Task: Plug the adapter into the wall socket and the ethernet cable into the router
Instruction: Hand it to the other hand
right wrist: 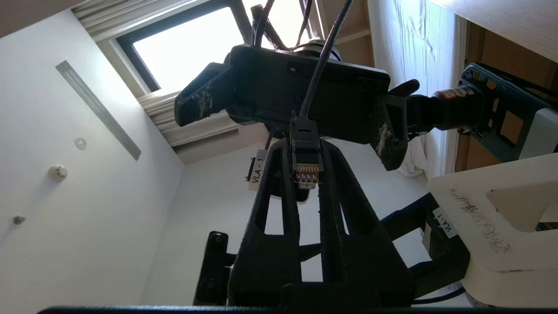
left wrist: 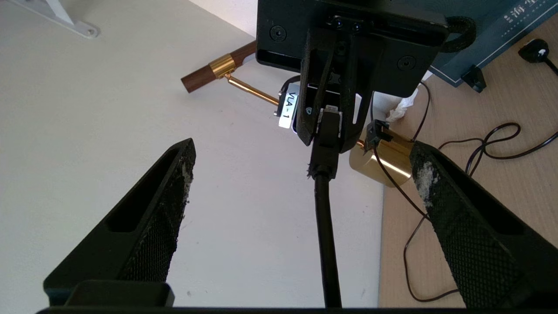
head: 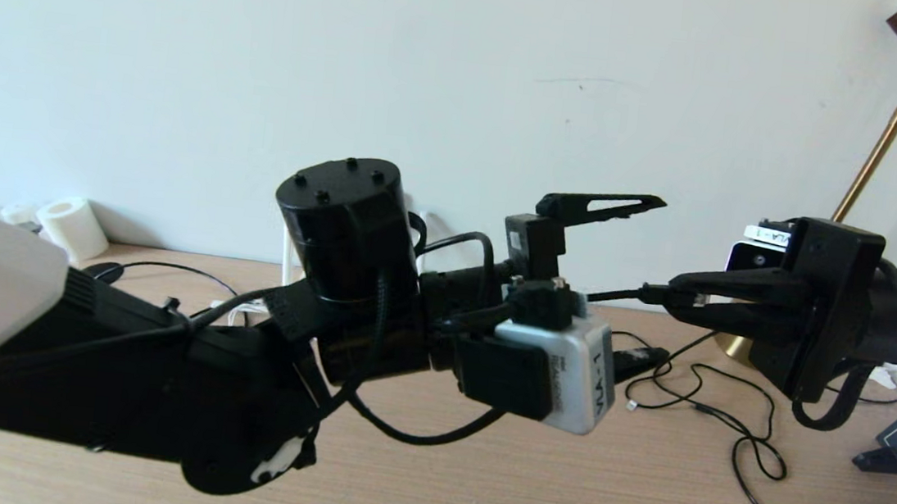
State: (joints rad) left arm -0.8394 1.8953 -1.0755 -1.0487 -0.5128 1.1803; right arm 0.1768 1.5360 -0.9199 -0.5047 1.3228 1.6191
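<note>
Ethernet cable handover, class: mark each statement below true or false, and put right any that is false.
1. The right gripper has its fingers shut on the ethernet cable at its plug. True.
2. The left gripper is clamped on the cable. False: its fingers stand wide open, with the cable running between them untouched.
3. The plug's clear tip with metal contacts shows in the right wrist view. True.
4. The plug is already seated in a white router. False: it is held in mid-air, and no router can be made out in these views.
5. A brass lamp base stands on the wooden table. True.
</note>
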